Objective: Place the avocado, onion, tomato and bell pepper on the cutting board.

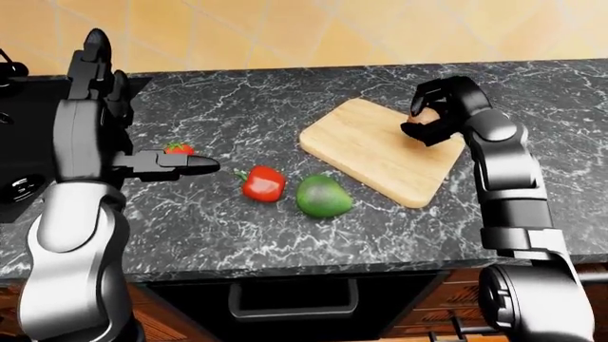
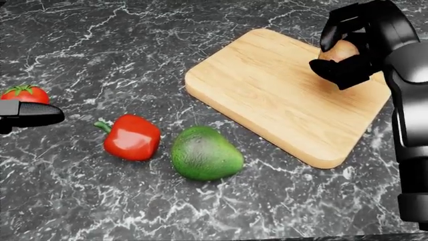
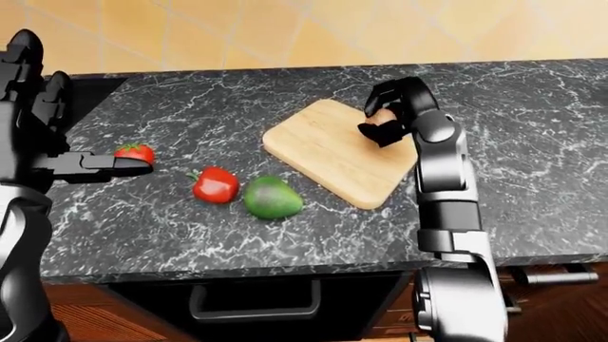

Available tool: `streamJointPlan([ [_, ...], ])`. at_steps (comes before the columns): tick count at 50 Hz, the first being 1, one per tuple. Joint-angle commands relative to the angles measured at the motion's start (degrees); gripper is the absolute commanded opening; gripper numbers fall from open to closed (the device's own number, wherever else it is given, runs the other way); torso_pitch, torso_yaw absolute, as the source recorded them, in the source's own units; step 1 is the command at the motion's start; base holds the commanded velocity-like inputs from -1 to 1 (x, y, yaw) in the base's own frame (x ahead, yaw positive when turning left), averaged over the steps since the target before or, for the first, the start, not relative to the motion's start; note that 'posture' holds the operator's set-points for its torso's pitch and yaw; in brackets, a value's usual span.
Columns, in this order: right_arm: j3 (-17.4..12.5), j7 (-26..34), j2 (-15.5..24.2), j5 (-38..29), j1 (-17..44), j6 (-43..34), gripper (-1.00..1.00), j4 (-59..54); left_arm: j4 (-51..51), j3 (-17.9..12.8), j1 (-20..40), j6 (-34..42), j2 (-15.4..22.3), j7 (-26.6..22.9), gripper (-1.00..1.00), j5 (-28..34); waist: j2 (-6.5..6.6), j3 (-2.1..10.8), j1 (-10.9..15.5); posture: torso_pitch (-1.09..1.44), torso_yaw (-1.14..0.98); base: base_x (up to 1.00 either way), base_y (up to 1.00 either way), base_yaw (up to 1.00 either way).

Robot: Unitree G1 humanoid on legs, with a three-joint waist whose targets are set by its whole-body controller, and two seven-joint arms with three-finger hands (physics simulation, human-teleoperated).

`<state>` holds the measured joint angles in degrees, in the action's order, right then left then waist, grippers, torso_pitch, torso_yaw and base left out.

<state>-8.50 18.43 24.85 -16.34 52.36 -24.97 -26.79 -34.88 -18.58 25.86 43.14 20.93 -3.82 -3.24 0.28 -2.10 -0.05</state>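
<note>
— What are we seeing on the cutting board [image 2: 267, 95]?

— In the head view we are finding it lying askew on the black marble counter [image 2: 134, 45], with nothing resting flat on its wood. Over its 2 o'clock corner our right hand [image 2: 351, 47] is curling its dark fingers round the onion [image 2: 339, 51], so the onion is sitting in the grip. We are not able to tell from these views whether it is touching the board or hanging just above it.

— And the other three things?

— We are seeing them all on the counter, off the board. The avocado [image 2: 206, 153] is lying at about 7 o'clock from the board, just beside its long lower edge. The bell pepper [image 2: 132, 137] is sitting at 9 o'clock from the avocado, close but apart, with its green stem pointing toward 10 o'clock. The tomato [image 2: 24, 94] is lying near the view's left edge, at 10 o'clock from the pepper.

— Where is our left hand?

— In the left-eye view our left hand [image 1: 142, 142] is standing open and holding nothing, two fingers pointing up toward 12 o'clock and one finger [image 1: 176, 164] reaching out flat toward 3 o'clock. That flat finger is partly hiding the tomato. A dark drawer handle [image 1: 290, 303] is showing below the counter.
</note>
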Motion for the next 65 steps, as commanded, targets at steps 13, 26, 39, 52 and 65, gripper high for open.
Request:
streamJointPlan([
  [13, -1.15, -0.07, 1.43, -0.18, 1.32, -0.06, -0.52, 5.01, -1.38, -0.56, 0.67, -2.32, 0.37, 0.29, 1.00, 0.47, -0.17, 1.68, 0.04, 0.00, 0.00, 0.00, 0.00, 0.00],
  [26, -1.59, 0.34, 2.10, -0.32, 0.84, -1.25, -0.35, 6.45, -0.87, -0.16, 1.64, -2.10, 0.52, 0.23, 1.00, 0.68, -0.18, 1.78, 0.09, 0.00, 0.00, 0.00, 0.00, 0.00],
  [39, -1.99, 0.79, 2.29, -0.61, -0.93, -2.84, 0.22, 9.09, -1.30, -0.26, 1.96, -1.48, 0.74, 0.12, 1.00, 0.63, -0.27, 1.83, 0.11, 0.00, 0.00, 0.00, 0.00, 0.00],
  [52, -1.69, 1.05, 1.87, -0.87, -1.36, -3.18, 0.50, 9.80, -1.53, -0.74, 0.93, -2.03, 0.69, 0.25, 1.00, 0.37, -0.32, 1.87, 0.08, 0.00, 0.00, 0.00, 0.00, 0.00],
  [65, 0.76, 11.22, 3.72, -8.78, 3.43, -13.19, 1.00, 22.83, -1.05, -0.37, 0.79, -2.53, 0.49, 0.14, 1.00, 0.68, -0.23, 1.54, 0.16, 0.00, 0.00, 0.00, 0.00, 0.00],
])
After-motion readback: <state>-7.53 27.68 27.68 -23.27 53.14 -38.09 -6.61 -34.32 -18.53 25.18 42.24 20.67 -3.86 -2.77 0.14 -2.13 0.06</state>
